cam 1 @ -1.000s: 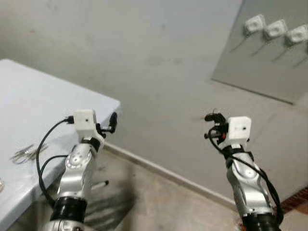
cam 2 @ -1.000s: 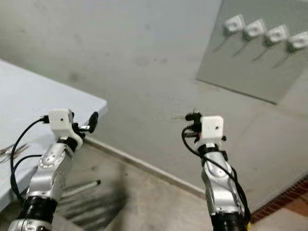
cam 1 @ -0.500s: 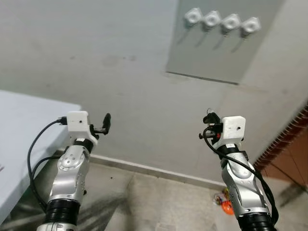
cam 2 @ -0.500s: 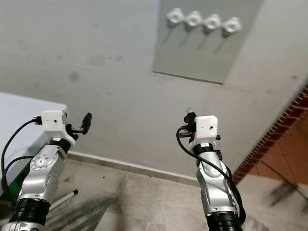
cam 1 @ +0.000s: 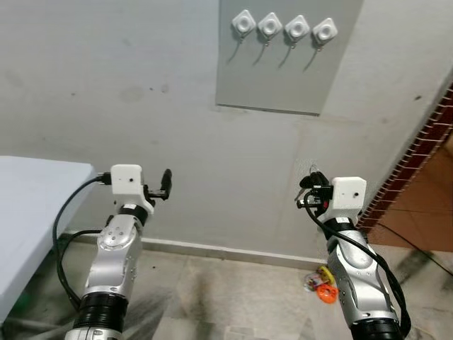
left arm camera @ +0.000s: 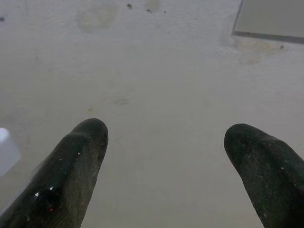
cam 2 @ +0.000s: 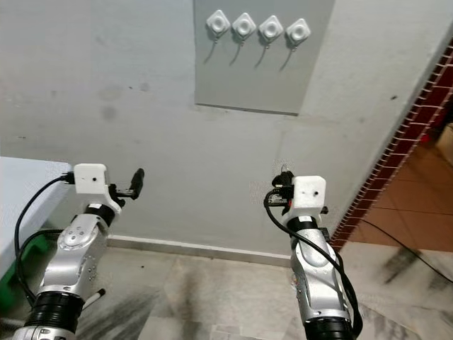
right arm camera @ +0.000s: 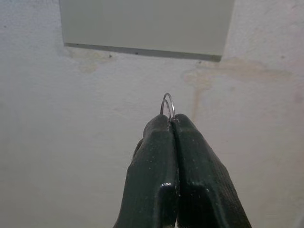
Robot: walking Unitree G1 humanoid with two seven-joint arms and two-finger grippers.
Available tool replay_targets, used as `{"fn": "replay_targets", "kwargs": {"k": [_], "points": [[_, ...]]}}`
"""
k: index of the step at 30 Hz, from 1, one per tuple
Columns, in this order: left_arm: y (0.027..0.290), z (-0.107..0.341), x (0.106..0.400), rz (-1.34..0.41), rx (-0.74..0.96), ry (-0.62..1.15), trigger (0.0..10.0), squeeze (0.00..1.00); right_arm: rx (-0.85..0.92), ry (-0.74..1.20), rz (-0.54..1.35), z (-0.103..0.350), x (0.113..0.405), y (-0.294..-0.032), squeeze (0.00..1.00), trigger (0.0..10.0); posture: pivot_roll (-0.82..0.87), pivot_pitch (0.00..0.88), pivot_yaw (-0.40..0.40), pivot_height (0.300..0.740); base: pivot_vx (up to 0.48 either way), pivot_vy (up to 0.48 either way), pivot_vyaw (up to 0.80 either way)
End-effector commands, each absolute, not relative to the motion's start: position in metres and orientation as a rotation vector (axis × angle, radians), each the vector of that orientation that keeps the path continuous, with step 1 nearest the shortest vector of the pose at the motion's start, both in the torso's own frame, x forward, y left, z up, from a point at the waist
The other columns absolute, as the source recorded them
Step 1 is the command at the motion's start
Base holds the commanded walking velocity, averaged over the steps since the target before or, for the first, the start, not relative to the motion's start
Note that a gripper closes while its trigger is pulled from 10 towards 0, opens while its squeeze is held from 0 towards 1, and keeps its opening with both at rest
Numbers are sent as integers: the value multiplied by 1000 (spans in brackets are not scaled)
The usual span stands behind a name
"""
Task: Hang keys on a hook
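Right gripper (right arm camera: 173,124) clenched on the key ring (right arm camera: 167,102) — a thin wire loop standing proud of the tips, likely so it can slip over a hook. Raised toward the far wall, below the grey panel (cam 1: 283,78) and its row of four white hooks (cam 1: 283,27). Left gripper (left arm camera: 164,142) released, fingers (left arm camera: 78,156) spread wide, holding nothing. Keys themselves hidden behind the clamped fingers. White table (cam 1: 28,205) cut off at the left; small orange object (cam 1: 322,290) on the floor hard to identify.
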State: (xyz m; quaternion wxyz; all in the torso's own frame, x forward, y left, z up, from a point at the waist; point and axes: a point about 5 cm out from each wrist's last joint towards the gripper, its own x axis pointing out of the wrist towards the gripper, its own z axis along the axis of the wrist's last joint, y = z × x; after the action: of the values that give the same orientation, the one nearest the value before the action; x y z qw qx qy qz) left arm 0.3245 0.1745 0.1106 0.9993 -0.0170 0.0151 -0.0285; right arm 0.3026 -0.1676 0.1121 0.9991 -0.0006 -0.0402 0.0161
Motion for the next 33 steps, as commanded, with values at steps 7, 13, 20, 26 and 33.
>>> {"fn": "replay_targets", "kwargs": {"k": [7, 13, 20, 26, 33], "points": [[167, 112, 325, -128, -50, 50, 10000, 0, 14, -102, -6, 116, 297, -170, 0, 10000, -18, 0, 32, 740, 0, 0, 0], [164, 115, 323, -185, -42, 33, 10000, 0, 26, -102, -12, 116, 294, -168, 0, 10000, -22, 0, 39, 740, 0, 0, 0], [164, 118, 323, -205, -29, 20, 10000, 0, 32, -106, -12, 116, 293, -166, 0, 10000, -20, 0, 40, 740, 261, 0, 0], [165, 119, 322, -210, -25, 22, 10000, 0, 36, -109, -9, 117, 293, -165, 0, 10000, -16, 0, 40, 740, 268, 0, 0], [165, 119, 322, -210, -23, 22, 10000, 0, 35, -108, -8, 117, 293, -165, 0, 10000, -14, 0, 39, 740, 270, 0, 0]]}}
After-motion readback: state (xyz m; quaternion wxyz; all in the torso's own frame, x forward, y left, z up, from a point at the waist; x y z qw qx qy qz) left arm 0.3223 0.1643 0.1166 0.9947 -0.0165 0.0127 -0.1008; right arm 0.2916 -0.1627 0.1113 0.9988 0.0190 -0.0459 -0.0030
